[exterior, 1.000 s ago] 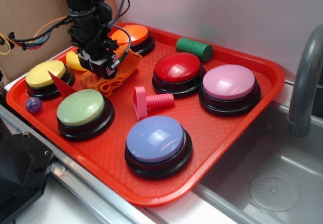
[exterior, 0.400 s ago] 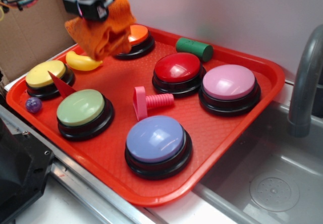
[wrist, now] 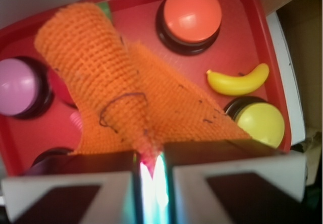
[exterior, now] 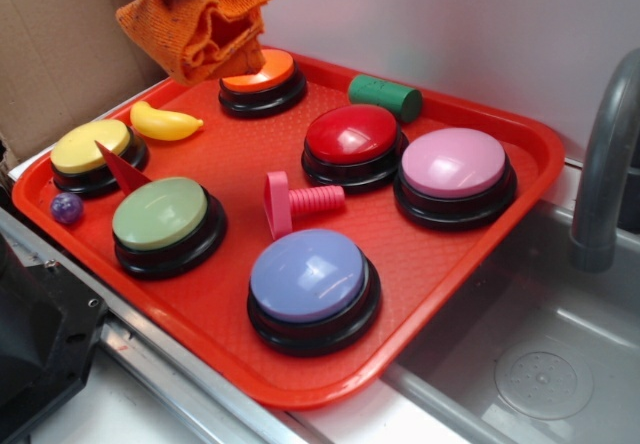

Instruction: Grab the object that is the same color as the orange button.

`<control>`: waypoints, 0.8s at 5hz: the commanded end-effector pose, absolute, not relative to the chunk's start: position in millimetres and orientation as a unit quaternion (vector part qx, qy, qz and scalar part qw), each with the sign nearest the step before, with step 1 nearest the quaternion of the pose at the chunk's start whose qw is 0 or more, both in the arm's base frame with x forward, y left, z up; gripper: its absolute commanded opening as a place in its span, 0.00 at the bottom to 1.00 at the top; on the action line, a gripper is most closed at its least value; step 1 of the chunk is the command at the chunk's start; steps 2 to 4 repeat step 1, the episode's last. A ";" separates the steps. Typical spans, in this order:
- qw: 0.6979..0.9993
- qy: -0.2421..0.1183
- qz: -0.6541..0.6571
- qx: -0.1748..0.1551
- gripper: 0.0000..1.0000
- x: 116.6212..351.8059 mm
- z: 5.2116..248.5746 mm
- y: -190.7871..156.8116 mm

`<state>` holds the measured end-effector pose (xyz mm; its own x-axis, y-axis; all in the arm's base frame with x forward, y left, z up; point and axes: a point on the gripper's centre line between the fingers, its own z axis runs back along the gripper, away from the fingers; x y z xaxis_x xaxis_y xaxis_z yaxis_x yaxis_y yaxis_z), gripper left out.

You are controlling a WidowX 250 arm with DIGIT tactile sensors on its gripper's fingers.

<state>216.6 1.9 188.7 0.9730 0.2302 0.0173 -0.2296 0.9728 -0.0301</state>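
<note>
Orange cloth (exterior: 205, 24) had risen higher than a moment earlier, off the tray (exterior: 430, 254), hanging at 10 o'clock above the orange button (exterior: 262, 72); gripper (wrist: 150, 159) clamped on it. Grab looked accomplished.

Toy kitchen: sink (exterior: 545, 364), faucet (exterior: 605, 164), cardboard backdrop (exterior: 60, 54).

The red plastic tray (exterior: 480, 264) sits left of the steel sink (exterior: 560, 364) and carries 6 dome-topped push buttons. The orange button (exterior: 262, 76) stands at the back, with the orange knitted mesh cloth (exterior: 200, 26) hanging above and just left of it (clear of the tray), pinched in the gripper (wrist: 150, 159). The yellow toy banana (exterior: 163, 122) lies between the orange button and the yellow button (exterior: 92, 150) at the left edge.
</note>
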 end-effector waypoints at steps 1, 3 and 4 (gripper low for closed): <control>0.986 -0.060 0.145 -0.056 0.00 214.3 200.5 -14.0; 0.986 -0.060 0.145 -0.056 0.00 214.3 200.5 -14.0; 0.986 -0.060 0.145 -0.056 0.00 214.3 200.5 -14.0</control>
